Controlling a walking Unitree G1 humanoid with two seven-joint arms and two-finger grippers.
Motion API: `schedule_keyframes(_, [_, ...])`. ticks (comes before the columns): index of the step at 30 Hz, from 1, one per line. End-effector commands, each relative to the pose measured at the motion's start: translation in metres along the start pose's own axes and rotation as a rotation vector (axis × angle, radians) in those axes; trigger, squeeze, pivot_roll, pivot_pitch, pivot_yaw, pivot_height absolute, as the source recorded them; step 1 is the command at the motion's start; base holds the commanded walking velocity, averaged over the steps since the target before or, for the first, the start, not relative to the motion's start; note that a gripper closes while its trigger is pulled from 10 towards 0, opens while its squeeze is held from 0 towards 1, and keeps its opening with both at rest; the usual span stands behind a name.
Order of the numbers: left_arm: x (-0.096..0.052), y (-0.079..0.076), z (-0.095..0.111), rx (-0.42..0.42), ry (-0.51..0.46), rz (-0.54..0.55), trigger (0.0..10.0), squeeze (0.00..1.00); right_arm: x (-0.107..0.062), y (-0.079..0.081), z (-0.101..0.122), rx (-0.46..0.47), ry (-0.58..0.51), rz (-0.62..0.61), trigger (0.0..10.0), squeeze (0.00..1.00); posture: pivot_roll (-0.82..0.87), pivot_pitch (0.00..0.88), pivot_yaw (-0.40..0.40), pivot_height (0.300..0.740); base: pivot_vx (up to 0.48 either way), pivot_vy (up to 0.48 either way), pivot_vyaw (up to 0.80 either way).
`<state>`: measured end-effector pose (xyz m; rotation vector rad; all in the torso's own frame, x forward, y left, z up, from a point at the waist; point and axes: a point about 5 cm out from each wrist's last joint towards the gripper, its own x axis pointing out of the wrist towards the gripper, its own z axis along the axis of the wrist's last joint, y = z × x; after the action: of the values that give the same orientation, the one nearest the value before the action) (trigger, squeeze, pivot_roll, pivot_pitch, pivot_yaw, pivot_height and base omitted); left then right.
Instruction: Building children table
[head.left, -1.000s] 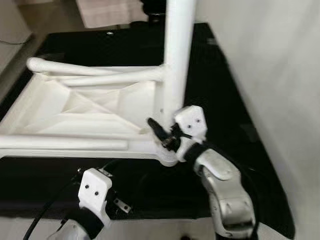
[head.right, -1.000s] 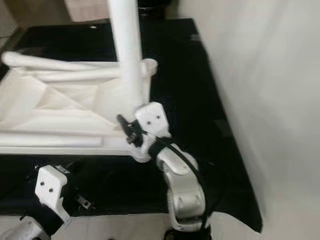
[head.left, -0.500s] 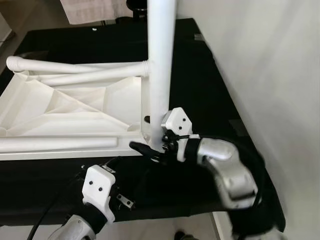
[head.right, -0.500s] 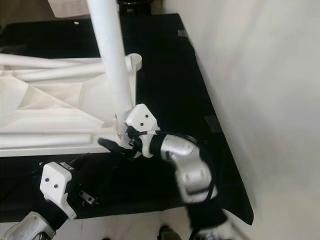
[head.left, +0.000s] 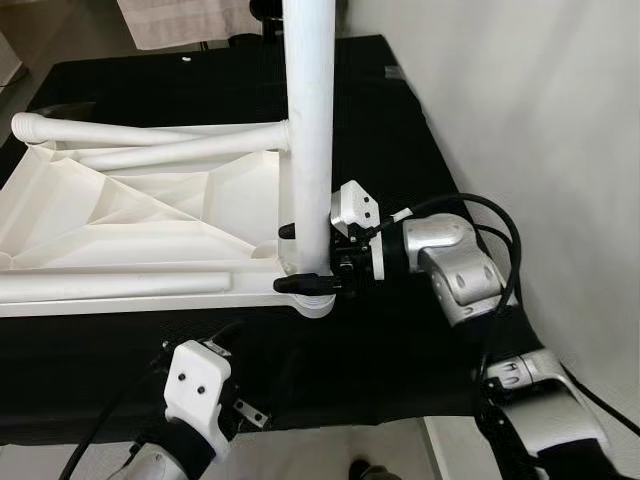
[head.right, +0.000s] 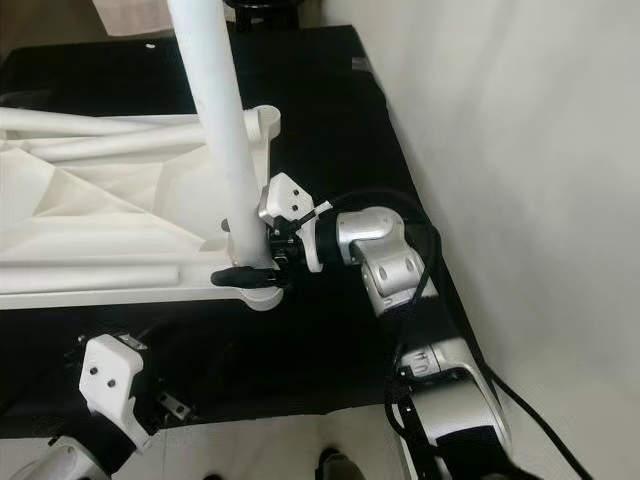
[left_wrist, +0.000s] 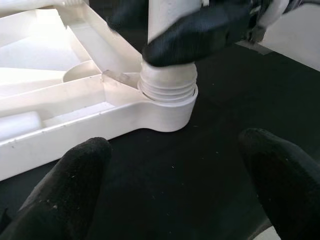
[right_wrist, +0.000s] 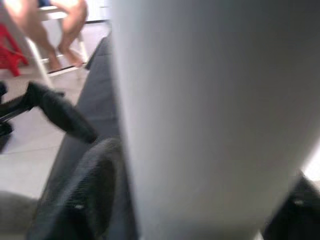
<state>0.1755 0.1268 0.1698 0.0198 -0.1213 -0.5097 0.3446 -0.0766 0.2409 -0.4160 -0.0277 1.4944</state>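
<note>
The upright leg (head.left: 308, 130) is clamped at its base by the right gripper (head.left: 303, 258) in the corner socket (left_wrist: 168, 102) of the upturned tabletop (head.left: 130, 225) on the black surface (head.left: 400, 130); further twisting appears needed, with the left gripper (left_wrist: 175, 185) spread nearby.

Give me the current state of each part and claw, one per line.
Upright leg: standing in the corner socket, threads still showing at its base.
Tabletop: upside down on the black mat, ribs facing up.
Spare legs: lying loose on the tabletop.
Right claw: fingers around the upright leg's base.
Left claw: open, holding nothing, near the corner socket.
</note>
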Motion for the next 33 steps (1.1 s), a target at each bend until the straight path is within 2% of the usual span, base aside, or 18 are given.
schedule_keyframes(1, [-0.003, -0.002, 0.0, -0.003, 0.015, -0.003, 10.0, 0.0, 0.007, 0.003, 0.002, -0.014, -0.002, 0.061, 0.0, 0.0, 0.04, 0.306, -0.002, 0.74, 0.0, 0.0, 0.0])
schedule_keyframes(8, [-0.005, -0.002, 0.0, -0.006, 0.024, -0.008, 10.0, 0.0, 0.0, 0.002, 0.003, 0.006, -0.034, 0.111, 0.0, 0.0, 0.04, 0.308, 0.01, 0.74, 0.0, 0.0, 0.0])
schedule_keyframes(13, [-0.005, -0.002, -0.001, -0.007, 0.026, -0.01, 10.0, 0.0, -0.007, 0.004, 0.001, 0.022, -0.07, 0.043, 0.0, 0.0, 0.04, 0.305, 0.014, 0.74, 0.0, 0.0, 0.0])
schedule_keyframes(14, [-0.005, -0.002, -0.001, -0.008, 0.027, -0.011, 10.0, 0.0, -0.013, 0.007, -0.003, 0.038, -0.091, -0.029, 0.0, 0.0, 0.02, 0.302, 0.007, 0.74, 0.0, 0.0, 0.0])
schedule_keyframes(16, [-0.005, -0.002, -0.001, -0.008, 0.027, -0.011, 10.0, 0.0, -0.013, 0.007, -0.003, 0.038, -0.091, -0.029, 0.0, 0.0, 0.02, 0.302, 0.007, 0.74, 0.0, 0.0, 0.0])
schedule_keyframes(17, [-0.004, -0.002, -0.001, -0.009, 0.027, -0.013, 10.0, 0.0, -0.017, 0.014, -0.009, 0.061, -0.099, -0.155, 0.0, 0.0, 0.02, 0.302, 0.006, 0.74, 0.0, 0.0, 0.0])
schedule_keyframes(18, [-0.005, -0.001, -0.002, -0.007, 0.027, -0.013, 10.0, 0.0, -0.01, 0.022, -0.022, 0.117, -0.038, -0.579, 0.0, 0.0, 0.02, 0.299, -0.012, 0.74, 0.0, 0.0, 0.0])
schedule_keyframes(20, [-0.005, -0.001, -0.002, -0.007, 0.027, -0.013, 10.0, 0.0, -0.01, 0.022, -0.022, 0.117, -0.038, -0.579, 0.0, 0.0, 0.02, 0.299, -0.012, 0.74, 0.0, 0.0, 0.0])
schedule_keyframes(21, [-0.005, 0.002, -0.001, -0.003, 0.027, -0.011, 10.0, 0.0, -0.021, 0.075, -0.053, 0.519, 0.081, -1.204, 0.0, 0.0, 0.0, 0.3, -0.01, 0.74, 0.0, 0.0, 0.0])
schedule_keyframes(22, [-0.005, 0.002, -0.001, -0.003, 0.027, -0.011, 10.0, 0.0, -0.021, 0.075, -0.053, 0.519, 0.081, -1.204, 0.0, 0.0, 0.0, 0.3, -0.01, 0.74, 0.0, 0.0, 0.0])
schedule_keyframes(23, [-0.004, 0.003, -0.002, 0.0, 0.026, -0.012, 10.0, 0.0, -0.008, 0.093, -0.057, 0.555, 0.126, -1.196, 0.0, 0.0, -0.01, 0.294, 0.018, 0.74, 0.0, 0.0, 0.0])
schedule_keyframes(24, [-0.004, 0.003, -0.002, 0.0, 0.026, -0.012, 10.0, 0.0, -0.008, 0.093, -0.057, 0.555, 0.126, -1.196, 0.0, 0.0, -0.01, 0.294, 0.018, 0.74, 0.0, 0.0, 0.0])
schedule_keyframes(25, [-0.003, 0.004, -0.002, 0.002, 0.025, -0.013, 10.0, 0.0, 0.006, 0.102, -0.056, 0.542, 0.124, -1.103, 0.0, 0.0, -0.01, 0.294, 0.018, 0.74, 0.0, 0.0, 0.0])
schedule_keyframes(26, [-0.001, 0.004, -0.003, 0.004, 0.026, -0.018, 10.0, 0.0, 0.017, 0.098, -0.054, 0.487, 0.108, -1.039, 0.0, 0.0, 0.0, 0.271, 0.018, 0.74, 0.0, 0.0, 0.0])
schedule_keyframes(28, [0.0, 0.005, -0.005, 0.008, 0.029, -0.022, 10.0, 0.0, 0.026, 0.09, -0.052, 0.445, 0.089, -0.989, 0.0, 0.0, 0.02, 0.25, 0.006, 0.74, 0.0, 0.0, 0.0])
schedule_keyframes(31, [0.001, 0.006, -0.006, 0.011, 0.029, -0.019, 10.0, 0.0, 0.03, 0.08, -0.05, 0.44, 0.071, -0.98, 0.0, 0.0, 0.01, 0.24, 0.0, 0.74, 0.0, 0.0, 0.0])
schedule_keyframes(32, [0.003, 0.009, -0.006, 0.022, 0.022, 0.004, 10.0, 0.0, 0.038, 0.068, -0.046, 0.433, 0.04, -0.928, 10.0, 0.0, 0.02, 0.238, -0.011, 0.74, 0.0, 0.0, 0.0])
schedule_keyframes(33, [0.003, 0.009, -0.006, 0.022, 0.022, 0.004, 10.0, 0.0, 0.038, 0.068, -0.046, 0.433, 0.04, -0.928, 10.0, 0.0, 0.02, 0.238, -0.011, 0.74, 0.0, 0.0, 0.0])
